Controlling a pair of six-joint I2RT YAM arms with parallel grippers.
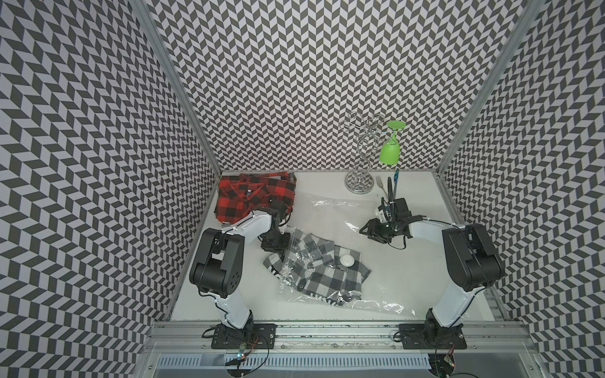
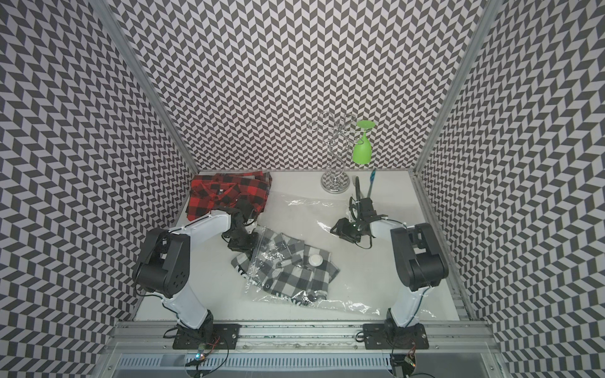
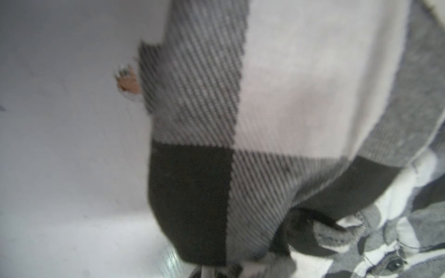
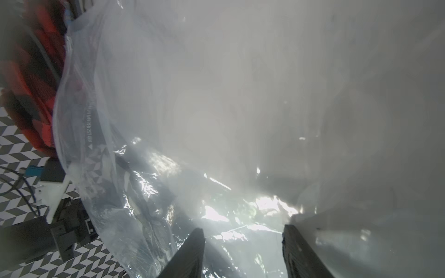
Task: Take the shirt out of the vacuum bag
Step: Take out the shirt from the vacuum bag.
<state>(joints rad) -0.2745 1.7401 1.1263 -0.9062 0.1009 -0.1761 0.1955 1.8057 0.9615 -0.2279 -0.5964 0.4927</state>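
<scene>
Shirt (image 1: 324, 276): where does it lie?

— You see it just below the centre of both top views, grey-and-white checks, flat on the table (image 1: 229, 294). Most of it sits inside the bag (image 1: 376, 299), and its left end pokes out past the bag's left edge. The valve (image 1: 347, 260) shows white over the checks, right of the shirt's middle.

And my left gripper?

— Your left gripper (image 1: 276, 245) is down at the shirt's upper-left end, beside that bag edge, with its jaws closed tight. In the left wrist view the shirt fills the right of the frame, close and blurred. It bunches toward the bottom edge, so you have the shirt pinched. The fingers themselves are hidden there.

The right one?

— Your right gripper (image 1: 366, 229) hangs right of centre, at the bag's upper-right part, well apart from the shirt. In the right wrist view its two dark fingers (image 4: 190, 255) stand about half spread at the bottom edge. The shiny bag lies between and beyond them. You grip nothing that I can see. Whether a finger touches the bag I cannot tell.

Anything else on the table?

— A red shirt (image 1: 255, 196) lies bunched at the table's upper-left corner, just above your left arm. A rack (image 1: 358, 157) stands at the table's upper right, with a green glass (image 1: 389, 150) hanging from it.
</scene>
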